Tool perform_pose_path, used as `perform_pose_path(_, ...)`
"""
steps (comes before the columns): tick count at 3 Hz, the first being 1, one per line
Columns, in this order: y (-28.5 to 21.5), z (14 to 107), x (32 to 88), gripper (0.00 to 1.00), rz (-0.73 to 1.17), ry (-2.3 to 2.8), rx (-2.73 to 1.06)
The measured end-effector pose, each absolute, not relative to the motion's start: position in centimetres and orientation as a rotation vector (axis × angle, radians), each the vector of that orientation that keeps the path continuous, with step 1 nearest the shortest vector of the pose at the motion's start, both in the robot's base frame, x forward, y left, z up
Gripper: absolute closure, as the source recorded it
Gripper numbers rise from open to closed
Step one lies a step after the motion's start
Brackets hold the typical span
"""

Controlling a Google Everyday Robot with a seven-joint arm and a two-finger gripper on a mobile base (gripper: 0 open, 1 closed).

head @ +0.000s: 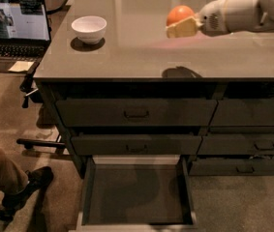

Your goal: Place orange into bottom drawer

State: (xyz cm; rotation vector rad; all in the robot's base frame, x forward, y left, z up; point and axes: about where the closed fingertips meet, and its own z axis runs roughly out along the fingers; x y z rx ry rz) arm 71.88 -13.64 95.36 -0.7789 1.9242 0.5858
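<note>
Grey surface point(141, 57) carried a white bowl point(88, 29). Above its right side hung the gripper point(178, 23), fingers point(183, 29) pinching the orange point(180, 13). Below, the bottom drawer point(136, 192) stood pulled open.

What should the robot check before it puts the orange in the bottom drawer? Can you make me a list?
1. The hand holds the orange: ok, gripped above the counter.
2. The bottom drawer is open: ok, pulled out.
3. Room inside it: ok, its floor looks bare.
4. The hand is over it: not ok, it hangs above the counter, higher and further right.
5. The bowl is out of the way: ok, far left on the counter.
6. The person's foot is apart from it: ok, off to its left.
</note>
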Motion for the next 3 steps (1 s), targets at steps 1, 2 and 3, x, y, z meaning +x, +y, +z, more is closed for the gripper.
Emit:
perform_pose_path(1,-16.29,95.95,68.27,1.00,0.537,1.997,-0.874)
perform_pose_path(2,-16.03,95.13,67.43,1.00,0.558,2.025,-0.907)
perform_pose_path(3,-16.02,95.11,67.43,1.00,0.559,2.025,-0.907)
